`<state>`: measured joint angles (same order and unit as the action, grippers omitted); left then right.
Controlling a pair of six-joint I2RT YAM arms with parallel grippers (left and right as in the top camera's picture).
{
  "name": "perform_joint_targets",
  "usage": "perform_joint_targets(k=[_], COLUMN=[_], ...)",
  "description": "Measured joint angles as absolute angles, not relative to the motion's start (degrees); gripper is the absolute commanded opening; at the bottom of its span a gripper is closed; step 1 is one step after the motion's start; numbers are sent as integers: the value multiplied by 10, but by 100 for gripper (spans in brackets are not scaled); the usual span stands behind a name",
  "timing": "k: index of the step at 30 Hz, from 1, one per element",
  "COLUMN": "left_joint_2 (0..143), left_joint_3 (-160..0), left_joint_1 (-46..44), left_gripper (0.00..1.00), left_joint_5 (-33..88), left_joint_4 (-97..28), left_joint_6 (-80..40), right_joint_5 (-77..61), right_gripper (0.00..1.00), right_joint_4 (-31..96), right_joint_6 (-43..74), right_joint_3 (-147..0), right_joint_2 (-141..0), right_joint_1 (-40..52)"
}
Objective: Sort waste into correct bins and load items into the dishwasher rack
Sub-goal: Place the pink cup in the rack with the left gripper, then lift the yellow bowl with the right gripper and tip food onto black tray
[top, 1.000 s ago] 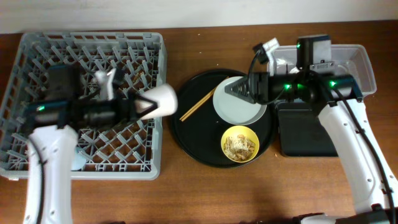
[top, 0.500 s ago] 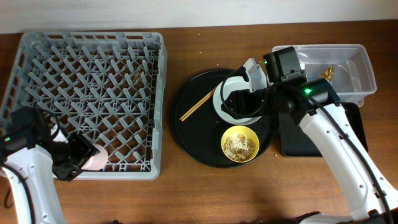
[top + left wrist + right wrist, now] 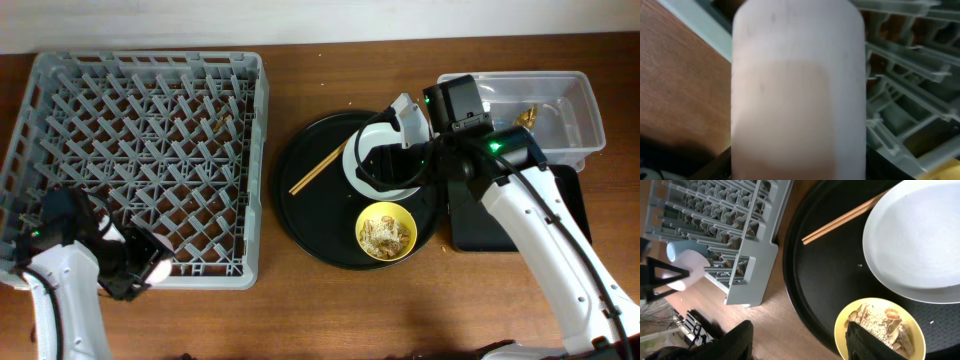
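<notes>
At table left: dishwasher rack [image 3: 150, 120], grey, pegged floor. Centre: round black tray [image 3: 310, 215]. Far right: clear tub [image 3: 580, 110]; just in front, shallow black tray [image 3: 465, 228], partly covered by the right arm [image 3: 540, 240].

On the round tray: plate [image 3: 920, 240] and yellow bowl [image 3: 386, 232]. Above the plate: right gripper [image 3: 800, 337], spread wide, nothing between.

At the rack's near edge: left gripper [image 3: 140, 265], clenched on pink cup [image 3: 795, 100]. Just beside: light-blue cup [image 3: 671, 251].

Smallest: chopsticks [image 3: 318, 168] on the round tray beside the plate; food scraps [image 3: 885, 325] in the bowl; gold wrapper [image 3: 527, 117] in the tub.

Handling of pink cup, as judged: light, rigid, smooth-walled, liable to slip or rotate. Grip across the side wall near mid-height; avoid pinching the rim. Seat between pegs, not on top.

Not determinable: which end of the pink cup is the mouth; contact between cup and rack; light-blue cup inside or outside the rack wall. Grip contact not visible in the left wrist view, filled by the blurred cup. Overhead, plate largely masked by the right gripper.
</notes>
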<state>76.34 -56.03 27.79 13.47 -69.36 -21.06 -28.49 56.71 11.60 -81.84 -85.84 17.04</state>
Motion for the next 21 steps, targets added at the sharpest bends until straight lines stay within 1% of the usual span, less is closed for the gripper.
perform_joint_targets(k=[3,5,9,12,13,14,16,17,18,21], left_joint_2=[767,764,763,763,763,763,763,763,763,763], left_joint_3=[-661,-678,-657,-572,-557,-549,-546,-545,-545,-545], left_joint_1=[278,278,278,278,278,278,278,278,278,278], left_gripper=[43,43,43,43,52,64,65,73,76,79], left_joint_5=[142,152,160,161,161,159,155,154,153,150], left_joint_4=[-772,-794,-772,-718,-708,-698,-683,-662,-649,-640], left_joint_6=[-211,-211,-211,-215,-218,-222,-225,-232,-235,-237], right_joint_5=[-285,-285,-285,-285,-285,-285,-285,-285,-285,-285], right_gripper=[61,61,61,61,61,61,61,61,61,61], right_joint_4=[568,567,568,569,569,568,568,569,568,568], right_joint_6=[116,116,116,116,116,116,116,116,116,116], right_joint_3=[-818,-818,-818,-818,-818,-818,-818,-818,-818,-818], right_joint_2=[-858,-858,-858,-858,-858,-858,-858,-858,-858,-858], right_joint_1=[170,170,170,170,170,170,170,170,170,170])
